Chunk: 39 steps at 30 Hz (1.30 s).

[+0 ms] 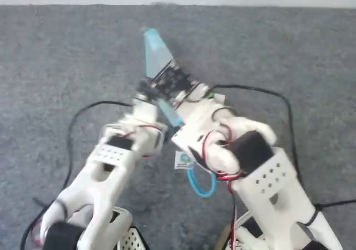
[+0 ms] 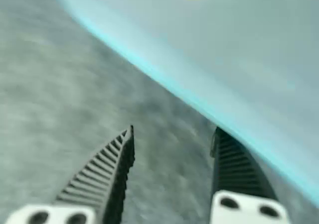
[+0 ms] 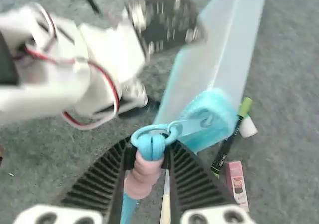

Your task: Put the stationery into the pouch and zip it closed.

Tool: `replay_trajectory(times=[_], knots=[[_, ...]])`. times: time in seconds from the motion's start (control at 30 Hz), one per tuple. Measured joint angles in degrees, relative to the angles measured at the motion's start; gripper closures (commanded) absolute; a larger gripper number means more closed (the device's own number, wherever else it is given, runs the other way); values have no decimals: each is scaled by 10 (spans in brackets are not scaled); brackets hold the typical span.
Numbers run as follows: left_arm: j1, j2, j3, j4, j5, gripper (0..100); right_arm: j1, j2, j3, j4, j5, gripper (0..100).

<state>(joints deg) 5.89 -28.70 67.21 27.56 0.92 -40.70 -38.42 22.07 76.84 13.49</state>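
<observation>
The translucent blue pouch [image 3: 219,59] is lifted at a tilt, one corner pointing up [image 1: 153,50]. My right gripper [image 3: 149,152] is shut on the pouch's zip pull, a blue cord loop [image 3: 151,137] with a pink charm [image 3: 142,176]. The cord's long loop [image 1: 200,186] hangs under the right arm [image 1: 245,150]. My left gripper [image 2: 172,149] is open right beside the pouch's blue edge [image 2: 164,79], nothing between its fingers. A green-capped pen [image 3: 232,134] and a pink eraser [image 3: 235,181] lie on the carpet beside the pouch.
Grey carpet [image 1: 61,66] covers the table. The left arm [image 1: 111,155] and right arm crowd together at the centre, with the left arm's body [image 3: 75,69] close to my right gripper. Black cables [image 1: 72,133] trail on both sides.
</observation>
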Motion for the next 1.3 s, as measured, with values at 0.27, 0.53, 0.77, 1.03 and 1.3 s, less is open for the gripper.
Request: replay_trajectory(times=[0.27,0.53,0.77,1.03,1.3], knots=[[-80,-361,46,181,-11,760,-1,-75,229,-127,7,992],[-106,-654,59,322,-50,709,-2,-92,309,-167,8,992],[-111,-683,172,233,-78,712,18,-96,253,-125,8,992],[-76,-542,200,141,-89,733,31,-51,-44,2,8,992],[36,-292,139,90,-85,732,-56,90,-115,15,8,992]])
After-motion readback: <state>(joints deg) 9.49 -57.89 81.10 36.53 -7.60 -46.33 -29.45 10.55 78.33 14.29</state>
